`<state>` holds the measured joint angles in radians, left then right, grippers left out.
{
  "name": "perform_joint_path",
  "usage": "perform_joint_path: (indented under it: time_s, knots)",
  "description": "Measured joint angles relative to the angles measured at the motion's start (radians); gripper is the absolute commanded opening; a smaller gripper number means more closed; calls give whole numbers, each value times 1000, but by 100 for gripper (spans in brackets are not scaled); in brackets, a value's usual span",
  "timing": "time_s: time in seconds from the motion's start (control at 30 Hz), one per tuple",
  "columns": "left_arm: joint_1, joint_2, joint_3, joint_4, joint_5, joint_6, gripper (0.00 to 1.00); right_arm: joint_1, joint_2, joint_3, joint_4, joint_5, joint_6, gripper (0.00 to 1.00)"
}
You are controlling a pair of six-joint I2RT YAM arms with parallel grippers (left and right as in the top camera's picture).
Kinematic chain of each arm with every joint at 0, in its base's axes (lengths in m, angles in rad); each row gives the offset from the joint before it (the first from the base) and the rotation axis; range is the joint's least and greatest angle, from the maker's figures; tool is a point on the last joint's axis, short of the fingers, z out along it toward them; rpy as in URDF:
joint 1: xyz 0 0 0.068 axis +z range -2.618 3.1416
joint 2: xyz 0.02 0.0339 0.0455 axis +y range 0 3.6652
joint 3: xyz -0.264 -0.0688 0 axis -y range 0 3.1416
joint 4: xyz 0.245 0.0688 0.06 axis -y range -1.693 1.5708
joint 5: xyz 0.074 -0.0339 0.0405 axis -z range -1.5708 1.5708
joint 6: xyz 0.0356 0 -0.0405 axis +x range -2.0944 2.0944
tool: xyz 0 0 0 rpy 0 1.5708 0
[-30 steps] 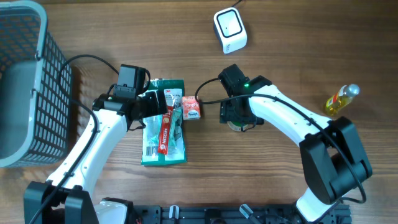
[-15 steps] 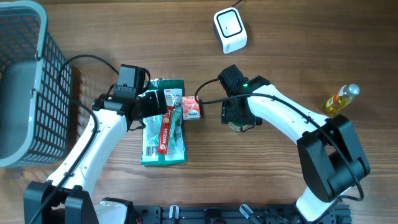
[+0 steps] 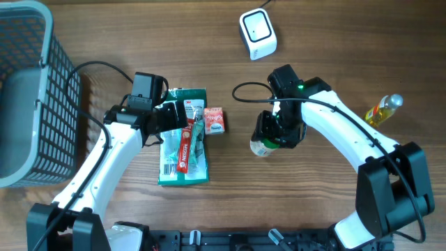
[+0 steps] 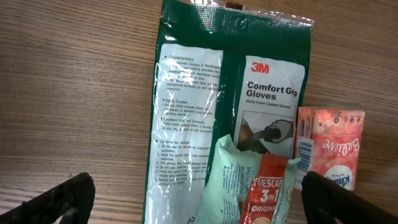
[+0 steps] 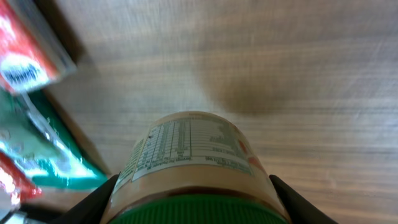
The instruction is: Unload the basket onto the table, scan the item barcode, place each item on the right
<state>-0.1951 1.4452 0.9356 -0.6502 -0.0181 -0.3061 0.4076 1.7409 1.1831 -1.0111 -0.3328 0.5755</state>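
The item is a jar (image 5: 193, 155) with a green lid and a printed nutrition label. My right gripper (image 5: 194, 208) is shut on it, a finger on each side just below the lid. In the overhead view the jar (image 3: 260, 147) lies tilted in the right gripper (image 3: 273, 136), front of the white scanner (image 3: 258, 33) at the back. I cannot make out a barcode. The left gripper (image 3: 175, 120) hangs open over the green gloves pack (image 4: 205, 124), holding nothing.
A red Nescafe sachet (image 3: 185, 150) and a mint packet lie on the gloves pack (image 3: 172, 164). A pink tissue pack (image 3: 214, 120) sits beside them. A yellow bottle (image 3: 382, 111) lies at the right and a grey basket (image 3: 42, 84) stands at the left.
The right gripper closed on the jar, then lifted it a little and slightly toward the front, tilting it. The left arm has not moved.
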Motion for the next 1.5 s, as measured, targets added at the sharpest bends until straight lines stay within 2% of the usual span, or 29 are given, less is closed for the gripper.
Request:
perform_joint_path:
  time_s: [0.1,0.2,0.37,0.57,0.6,0.67,0.73,1.07,1.2,1.23,1.27,1.3,1.4,1.43,1.5]
  knots:
    - [0,0,0,0,0,0,100,0,0,0,-13,40,0,39]
    - [0,0,0,0,0,0,100,0,0,0,-7,151,0,48]
    - [0,0,0,0,0,0,100,-1,0,0,32,331,0,49]
    - [0,0,0,0,0,0,100,-1,0,-8,71,406,0,57]
    - [0,0,0,0,0,0,100,-1,-1,-20,93,410,0,61]
    - [0,0,0,0,0,0,100,-1,-2,-47,128,415,-2,91]
    - [0,0,0,0,0,0,100,-1,-2,-80,160,420,-16,100]
    - [0,0,0,0,0,0,100,-1,-2,-95,182,424,-61,100]
    - [0,0,0,0,0,0,100,-1,-2,-95,182,425,-73,72]
    - [0,0,0,0,0,0,100,-1,-2,-95,181,428,-71,68]
    - [0,0,0,0,0,0,100,-3,-2,-95,182,427,-76,68]
    - [0,0,0,0,0,0,100,-3,-2,-95,181,428,-74,69]
    - [0,0,0,0,0,0,100,-3,-2,-95,181,428,-77,95]
    - [0,0,0,0,0,0,100,-3,-2,-96,181,429,-79,100]
    - [0,0,0,0,0,0,100,-3,-2,-96,182,428,-80,100]
